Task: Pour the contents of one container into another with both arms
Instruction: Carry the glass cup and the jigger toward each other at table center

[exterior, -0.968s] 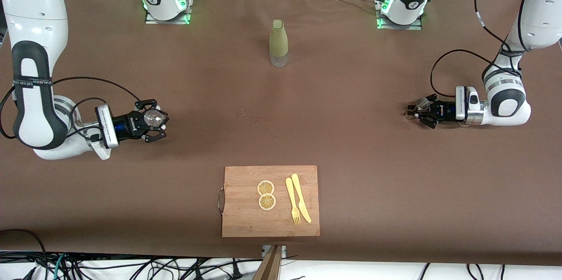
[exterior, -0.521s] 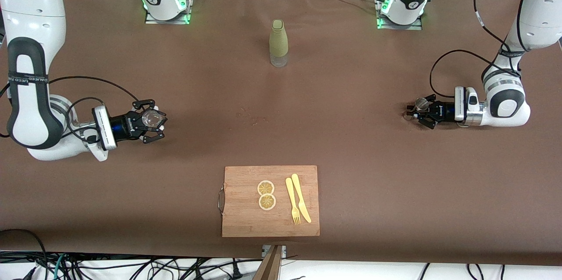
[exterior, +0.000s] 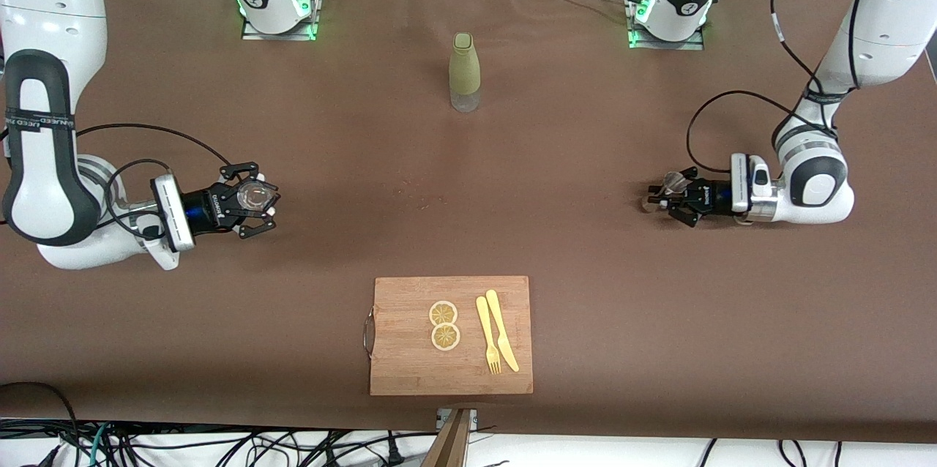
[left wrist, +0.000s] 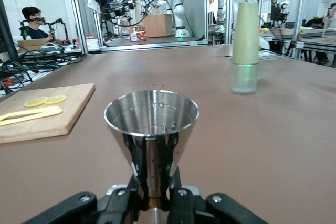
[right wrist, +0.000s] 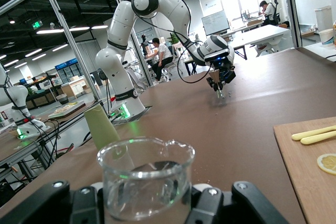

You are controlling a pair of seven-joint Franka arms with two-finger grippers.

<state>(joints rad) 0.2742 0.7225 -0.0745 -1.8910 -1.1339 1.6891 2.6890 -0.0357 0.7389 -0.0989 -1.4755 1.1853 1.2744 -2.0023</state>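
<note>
My left gripper is shut on the narrow waist of a steel jigger, held upright just above the cloth toward the left arm's end of the table. In the left wrist view the jigger's cone stands above the closed fingers. My right gripper is shut on a small clear glass beaker over the right arm's end of the table. The beaker fills the right wrist view between the gripper's black fingers. Both arms reach in low from the table's ends.
A tall olive-green bottle with a clear base stands mid-table near the robots' bases. A wooden cutting board lies near the front camera, carrying two lemon slices and a yellow fork and knife. A few crumbs dot the brown cloth.
The left arm has carried the jigger toward the table's middle. The right gripper with the beaker has risen slightly.
</note>
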